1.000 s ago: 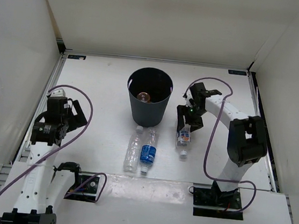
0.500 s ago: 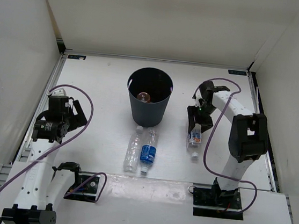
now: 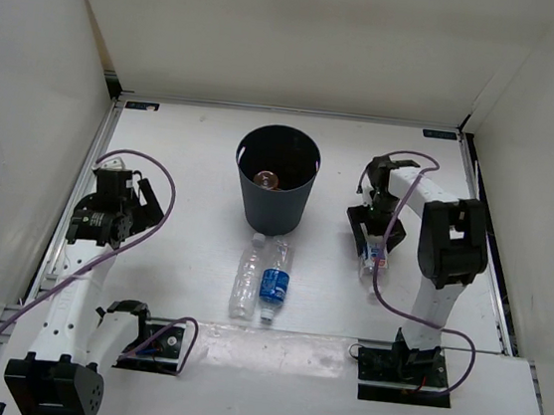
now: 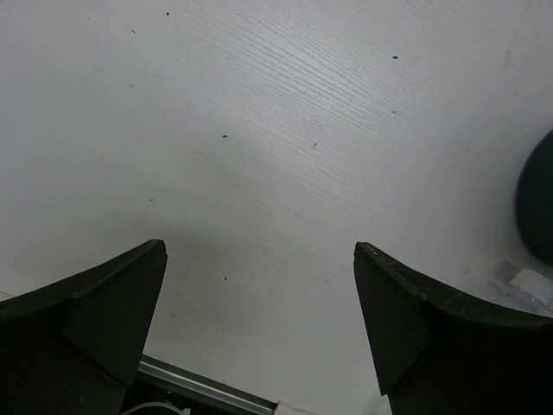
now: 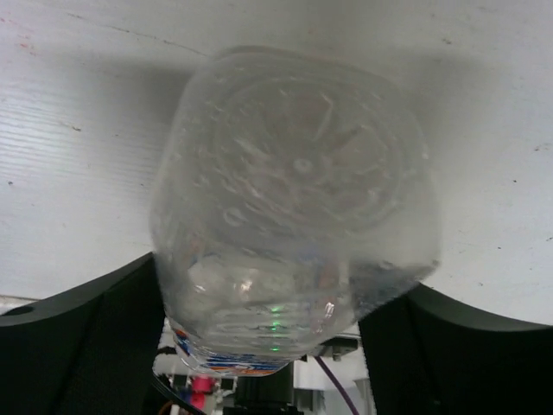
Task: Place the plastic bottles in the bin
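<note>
So the right hand (image 3: 372, 236) is clamped on the white-blue label bottle (image 3: 373, 253), off to the right of the bin (image 3: 276, 182) and well apart from it. In the right wrist view the bottle's base fills the gap between both fingers (image 5: 86, 346), so the grip looks to be on the body near the bottom. That makes sense if the plan is to carry it over and drop it in. Can't tell whether it's clear of the surface (image 3: 193, 158) yet.

The orange bottle (image 3: 265, 178) is already inside the bin. The plain clear bottle (image 3: 246, 279) and blue label bottle (image 3: 274, 279) lie side by side just in front of the bin, untouched.

The left hand (image 4: 259, 328) hangs wide apart with nothing in it, parked at the left, probably to stay out of the way. Roughly a quarter done, I'd say.
</note>
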